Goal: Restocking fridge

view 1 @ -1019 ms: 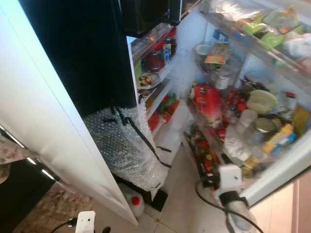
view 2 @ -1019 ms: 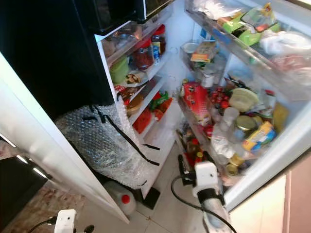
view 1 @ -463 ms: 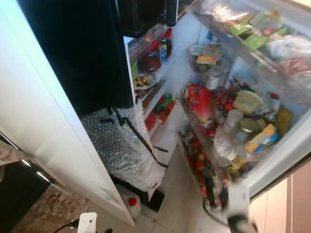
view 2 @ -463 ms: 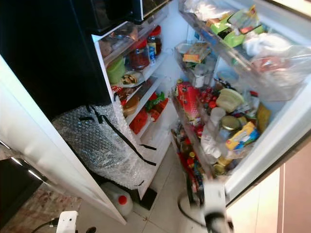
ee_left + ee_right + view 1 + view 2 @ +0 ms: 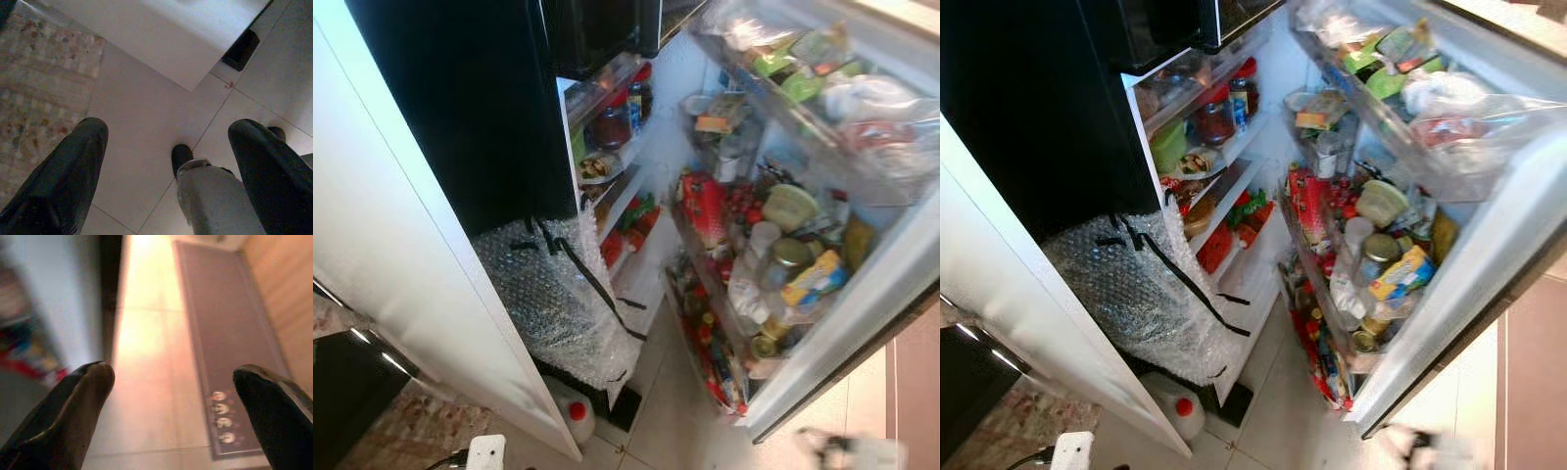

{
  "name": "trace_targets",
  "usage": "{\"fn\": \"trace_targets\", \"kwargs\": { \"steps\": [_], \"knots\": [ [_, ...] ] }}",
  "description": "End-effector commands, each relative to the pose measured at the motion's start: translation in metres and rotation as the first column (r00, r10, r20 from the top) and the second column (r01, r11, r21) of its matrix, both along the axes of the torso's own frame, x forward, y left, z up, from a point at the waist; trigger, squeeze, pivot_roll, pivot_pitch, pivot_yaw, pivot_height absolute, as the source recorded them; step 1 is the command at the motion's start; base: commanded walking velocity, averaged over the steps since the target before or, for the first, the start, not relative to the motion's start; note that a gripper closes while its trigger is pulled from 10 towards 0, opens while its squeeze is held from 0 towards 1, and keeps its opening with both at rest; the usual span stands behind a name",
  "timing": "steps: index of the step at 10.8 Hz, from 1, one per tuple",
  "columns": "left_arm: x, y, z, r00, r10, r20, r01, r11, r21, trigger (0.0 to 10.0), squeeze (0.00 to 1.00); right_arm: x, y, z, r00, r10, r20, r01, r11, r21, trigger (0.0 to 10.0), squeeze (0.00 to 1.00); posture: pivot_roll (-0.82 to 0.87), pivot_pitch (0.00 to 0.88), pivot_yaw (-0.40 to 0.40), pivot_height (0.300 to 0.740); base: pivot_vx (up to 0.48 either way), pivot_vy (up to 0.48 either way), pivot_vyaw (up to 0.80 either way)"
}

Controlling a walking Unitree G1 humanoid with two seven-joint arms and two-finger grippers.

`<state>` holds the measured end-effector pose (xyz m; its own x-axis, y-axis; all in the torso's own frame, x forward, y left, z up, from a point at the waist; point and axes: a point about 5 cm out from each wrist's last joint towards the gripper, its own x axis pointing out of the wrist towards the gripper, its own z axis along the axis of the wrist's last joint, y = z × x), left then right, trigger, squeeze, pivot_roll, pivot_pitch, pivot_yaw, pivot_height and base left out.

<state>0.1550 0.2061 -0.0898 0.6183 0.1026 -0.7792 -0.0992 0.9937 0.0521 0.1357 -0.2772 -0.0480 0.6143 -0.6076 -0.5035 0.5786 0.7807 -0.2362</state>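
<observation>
The fridge stands open, with jars and plates on its inner shelves (image 5: 617, 147). Its right door (image 5: 862, 304) carries racks packed with bottles, cans, a red bag (image 5: 705, 204) and yellow packets. My left gripper (image 5: 168, 128) hangs low over the floor tiles, open and holding nothing. My right gripper (image 5: 173, 373) is also open and holding nothing, pointing at the floor and a grey mat (image 5: 225, 333). The right arm (image 5: 850, 448) is a blur at the bottom right, below the door's edge.
A bubble-wrap bundle tied with a black strap (image 5: 558, 304) fills the fridge's lower left. A white jug with a red cap (image 5: 576, 416) stands on the floor beneath it. The white left door (image 5: 401, 264) juts out on the left. Patterned flooring (image 5: 34, 83) lies by my left gripper.
My right arm has dropped from beside the door's bottom rack down to the picture's lower edge. The whole view has shifted a little; the left arm stays low.
</observation>
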Motion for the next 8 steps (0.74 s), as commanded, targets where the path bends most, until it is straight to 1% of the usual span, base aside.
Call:
{"fn": "trace_targets", "kwargs": {
  "steps": [1,2,3,4,5,6,7,8],
  "knots": [
    [-0.008,0.006,-0.003,0.999,0.007,-0.033,-0.007,1.0,0.009,10.0,0.0,-0.004,-0.012,0.006,0.995,-0.095,0.012,0.095,0.994,-0.05,10.0,0.0,-0.11,0.0,0.049,0.74,0.0,0.0,0.0],
    [-0.007,0.006,-0.002,1.0,0.007,-0.031,-0.006,1.0,0.01,10.0,0.0,-0.004,-0.022,0.014,0.99,-0.136,0.036,0.139,0.982,-0.13,10.0,0.0,-0.11,0.0,0.05,0.74,0.0,0.0,0.0],
    [-0.006,0.006,-0.002,1.0,0.006,-0.029,-0.005,1.0,0.011,10.0,0.0,-0.003,-0.029,0.025,0.982,-0.166,0.086,0.179,0.966,-0.186,10.0,0.0,-0.11,0.0,0.051,0.74,0.0,0.0,0.0],
    [-0.004,0.005,-0.001,1.0,0.003,-0.027,-0.002,1.0,0.012,10.0,0.0,0.006,-0.039,0.04,0.976,-0.164,0.146,0.197,0.947,-0.254,10.0,0.0,-0.11,0.0,0.051,0.74,0.0,0.0,0.0],
    [-0.003,0.005,-0.001,1.0,0.003,-0.025,-0.003,1.0,0.013,10.0,0.0,0.013,-0.045,0.051,0.966,-0.172,0.195,0.223,0.933,-0.282,10.0,0.0,-0.11,0.0,0.051,0.74,0.0,0.0,0.0],
    [-0.002,0.004,-0.001,1.0,0.004,-0.022,-0.004,1.0,0.013,10.0,0.0,0.02,-0.048,0.06,0.96,-0.162,0.23,0.227,0.928,-0.296,10.0,0.0,-0.12,0.005,0.053,0.74,0.0,0.0,0.0],
    [-0.001,0.003,-0.001,1.0,0.004,-0.018,-0.003,1.0,0.015,10.0,0.0,0.029,-0.049,0.066,0.958,-0.134,0.255,0.21,0.931,-0.299,10.0,0.0,-0.12,0.005,0.053,0.74,0.0,0.0,0.0],
    [0.0,0.002,0.0,1.0,0.007,-0.01,-0.007,1.0,0.018,10.0,0.0,0.041,-0.049,0.077,0.952,-0.091,0.294,0.188,0.928,-0.322,10.0,0.0,-0.12,0.006,0.052,0.74,0.0,0.0,0.0]
  ]
}}
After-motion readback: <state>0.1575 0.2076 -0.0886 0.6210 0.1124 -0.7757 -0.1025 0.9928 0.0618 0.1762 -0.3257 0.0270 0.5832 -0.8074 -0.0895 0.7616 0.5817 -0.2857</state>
